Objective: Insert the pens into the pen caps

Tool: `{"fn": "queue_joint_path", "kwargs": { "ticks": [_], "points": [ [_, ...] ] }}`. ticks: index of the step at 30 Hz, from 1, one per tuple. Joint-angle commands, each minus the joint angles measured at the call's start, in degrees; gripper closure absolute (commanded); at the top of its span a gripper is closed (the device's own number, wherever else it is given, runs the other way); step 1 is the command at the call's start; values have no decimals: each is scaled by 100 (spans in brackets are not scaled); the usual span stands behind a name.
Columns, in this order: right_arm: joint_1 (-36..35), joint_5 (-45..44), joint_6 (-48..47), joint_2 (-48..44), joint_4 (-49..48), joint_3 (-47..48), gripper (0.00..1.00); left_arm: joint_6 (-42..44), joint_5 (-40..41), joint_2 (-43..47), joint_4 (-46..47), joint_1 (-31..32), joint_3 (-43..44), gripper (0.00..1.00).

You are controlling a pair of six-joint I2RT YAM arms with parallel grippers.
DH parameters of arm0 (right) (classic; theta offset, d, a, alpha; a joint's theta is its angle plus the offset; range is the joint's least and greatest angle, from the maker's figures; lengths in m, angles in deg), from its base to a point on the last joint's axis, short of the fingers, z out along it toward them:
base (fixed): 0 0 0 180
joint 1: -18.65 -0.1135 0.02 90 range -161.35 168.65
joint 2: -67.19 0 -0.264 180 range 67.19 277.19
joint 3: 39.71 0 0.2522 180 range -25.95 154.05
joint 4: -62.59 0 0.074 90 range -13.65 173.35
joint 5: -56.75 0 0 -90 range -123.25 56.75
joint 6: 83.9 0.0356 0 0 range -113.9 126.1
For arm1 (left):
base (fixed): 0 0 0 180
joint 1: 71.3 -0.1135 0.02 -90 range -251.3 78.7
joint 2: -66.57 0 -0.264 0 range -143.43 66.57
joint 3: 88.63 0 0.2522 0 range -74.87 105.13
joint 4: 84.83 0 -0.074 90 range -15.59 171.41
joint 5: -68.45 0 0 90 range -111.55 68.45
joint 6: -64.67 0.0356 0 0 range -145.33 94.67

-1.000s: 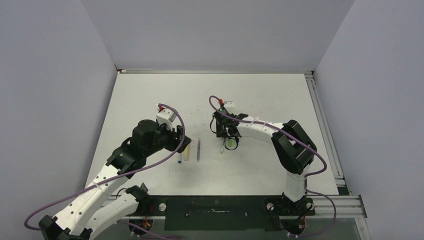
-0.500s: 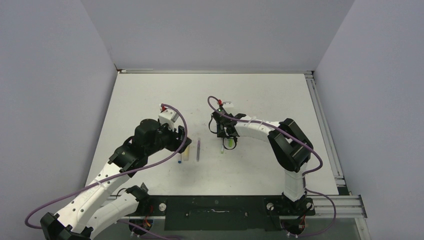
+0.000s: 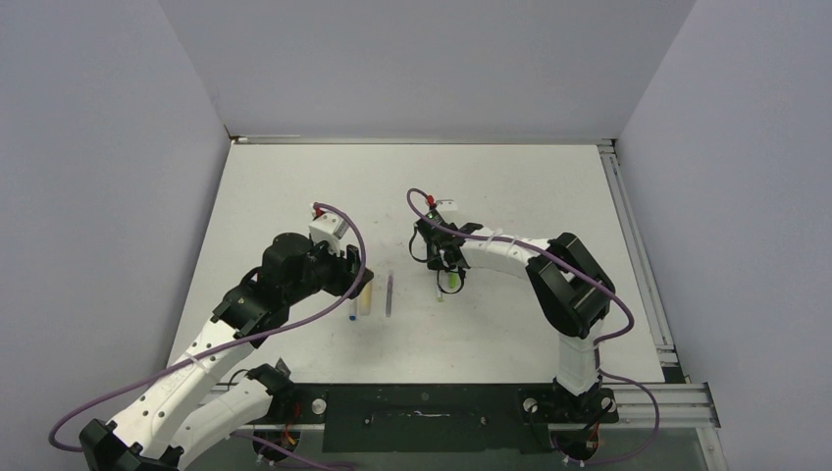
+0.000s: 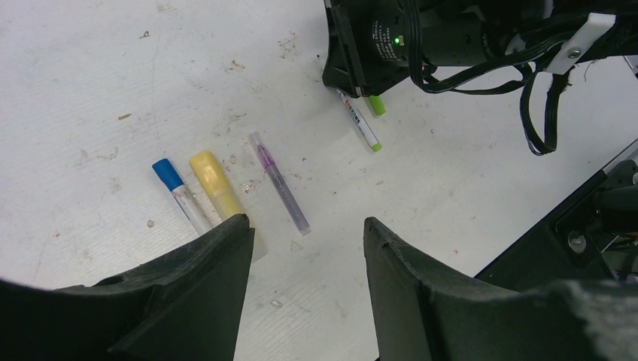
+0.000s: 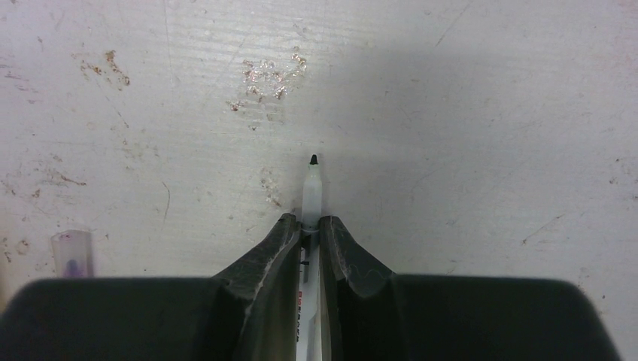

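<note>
My right gripper [image 3: 446,267] is shut on the thin grey-green pen [image 5: 311,188] near its black nib, low on the table. The pen's green tail [image 4: 374,146] sticks out behind the gripper. A short green cap [image 4: 376,105] lies beside it. My left gripper [image 4: 305,226] is open and empty above the table [image 4: 90,90], just past the lower ends of three pens. These are the white-grey pen with a blue end [image 4: 180,199], the yellow marker [image 4: 214,186] and the thin purple pen [image 4: 280,184]. I see no loose blue, yellow or pink-purple cap.
The three pens lie side by side between the two grippers in the top view, with the purple one [image 3: 390,292] nearest the right arm. A metal rail [image 3: 638,255] runs along the table's right edge. Grey walls enclose the left, back and right sides.
Both arms have shifted only slightly. The right gripper has closed on the grey-green pen. The other pens have not moved.
</note>
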State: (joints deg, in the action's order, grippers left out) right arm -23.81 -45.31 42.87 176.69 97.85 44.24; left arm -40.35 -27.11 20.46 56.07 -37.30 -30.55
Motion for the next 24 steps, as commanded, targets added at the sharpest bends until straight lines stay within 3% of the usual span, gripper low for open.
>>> {"fn": "queue_joint_path", "kwargs": {
  "ticks": [1,15,24],
  "points": [
    [-97,50,-88,-545,43,206,95,-141,-239,143,451,-43,-26,47],
    [-591,101,-141,-2508,-113,-207,95,-990,-1552,216,1336,-51,-204,42],
    [-675,868,14,-3885,-1088,-1023,95,-1862,-2355,96,2286,-78,-398,37]
  ]
}}
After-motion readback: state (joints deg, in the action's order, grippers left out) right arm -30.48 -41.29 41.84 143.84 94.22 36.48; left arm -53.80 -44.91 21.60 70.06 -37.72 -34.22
